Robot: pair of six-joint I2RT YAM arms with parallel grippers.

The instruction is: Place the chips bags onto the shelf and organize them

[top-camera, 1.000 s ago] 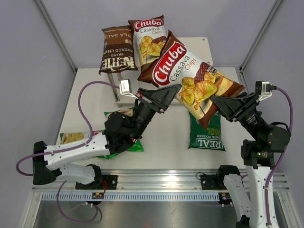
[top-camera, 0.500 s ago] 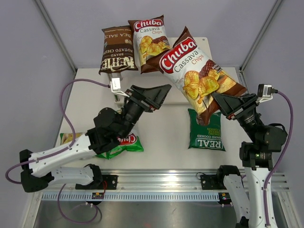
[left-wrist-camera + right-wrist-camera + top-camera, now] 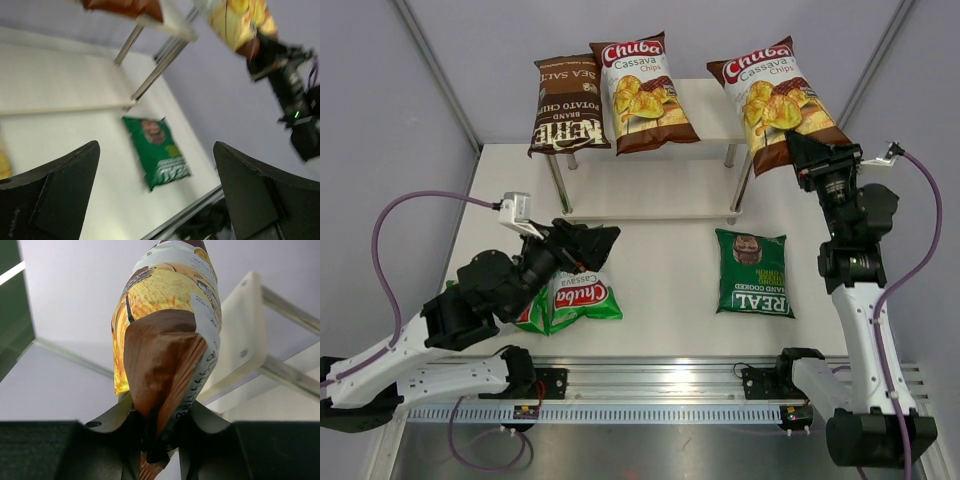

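Right end effector [image 3: 798, 150] pinching the bottom edge of a Chuba Cassava bag [image 3: 775, 95] over the right end of the shelf's [image 3: 712, 100] top board. Left end effector [image 3: 595, 240] spread, empty, above the desk [image 3: 660, 290] beside a light green Chuba bag [image 3: 575, 298]. Kettle bag [image 3: 563, 105] and second Cassava bag [image 3: 642, 85] on top board; REAL bag [image 3: 754, 272] flat on desk.

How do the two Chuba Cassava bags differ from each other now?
The middle Cassava bag lies free on the top board of the shelf beside the Kettle bag; the right Cassava bag is pinched at its bottom end by the right claw. The middle bag is at the board's middle; the right bag is over its right end. Both have the same print, logo at the far end.
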